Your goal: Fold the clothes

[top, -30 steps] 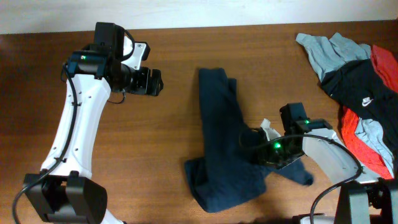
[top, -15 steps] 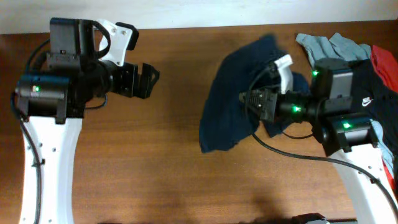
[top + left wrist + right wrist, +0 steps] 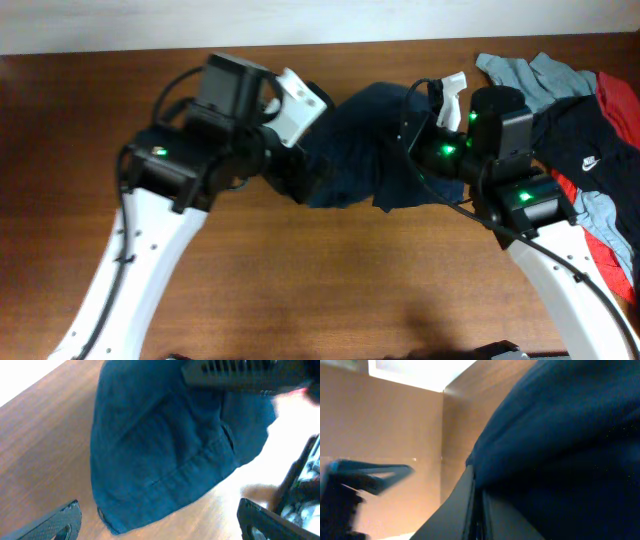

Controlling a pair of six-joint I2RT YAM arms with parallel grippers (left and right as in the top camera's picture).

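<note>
The dark navy shorts [image 3: 360, 140] hang bunched above the middle of the table, held up from their right side. My right gripper [image 3: 408, 150] is shut on the shorts. In the right wrist view its closed fingers [image 3: 470, 510] press together with navy cloth [image 3: 560, 425] draped over them. My left gripper [image 3: 303, 185] sits at the shorts' lower left edge. In the left wrist view it stands wide open [image 3: 159, 512], and the hanging shorts [image 3: 165, 450] lie just ahead of its fingertips [image 3: 65, 517], not between them.
A pile of other garments lies at the back right: grey [image 3: 530, 78], black with a white logo [image 3: 585, 150] and red [image 3: 620, 100]. The right arm's body [image 3: 520, 195] stands close beside that pile. Brown wooden table [image 3: 300, 290] all around.
The right gripper has lifted the shorts off the table and carried them toward the back. The left arm has swung right, up to the hanging shorts, with its jaws wide.
</note>
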